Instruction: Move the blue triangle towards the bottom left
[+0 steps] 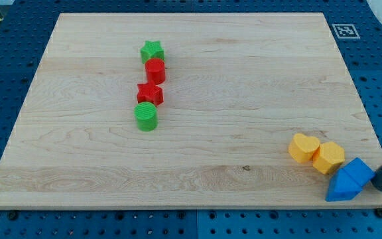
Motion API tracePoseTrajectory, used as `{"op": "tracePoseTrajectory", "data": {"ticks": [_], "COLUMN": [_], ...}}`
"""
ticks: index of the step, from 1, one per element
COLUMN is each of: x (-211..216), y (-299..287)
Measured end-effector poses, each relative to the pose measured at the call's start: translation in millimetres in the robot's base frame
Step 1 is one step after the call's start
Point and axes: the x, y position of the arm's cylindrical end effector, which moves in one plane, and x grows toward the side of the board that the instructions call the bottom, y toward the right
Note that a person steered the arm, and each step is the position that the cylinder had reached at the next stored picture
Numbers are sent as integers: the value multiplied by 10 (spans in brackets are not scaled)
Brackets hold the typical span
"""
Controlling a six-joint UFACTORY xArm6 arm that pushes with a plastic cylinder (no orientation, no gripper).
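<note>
Blue triangle (pixel 347 181): light, rigid, slides easily; my tip (pixel 381 188) probably touches the blue cube's right face, push from there. No claw, just a rod.

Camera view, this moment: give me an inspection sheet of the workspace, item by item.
Surface: wooden board, flat.
Job's things: blue triangle near the board's bottom right corner, touching the yellow hexagon.
Clutter: yellow heart; column of green star, red cylinder, red star, green cylinder.
End effector: my tip at the blue cube's right side.
Cables: nothing seen.
Surroundings: blue perforated table; marker tag.
</note>
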Motion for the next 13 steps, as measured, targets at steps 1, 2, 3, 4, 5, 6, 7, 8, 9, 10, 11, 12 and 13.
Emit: {"op": "tracePoseTrajectory", "data": {"ticks": [1, 2, 3, 4, 5, 6, 7, 8, 9, 10, 11, 12, 13], "x": [94, 98, 96, 108, 96, 111, 111, 101, 112, 112, 113, 112, 105], "y": [-29, -143, -289, -351, -357, -364, -364, -433, -685, -904, -1041, -845, -657]}}
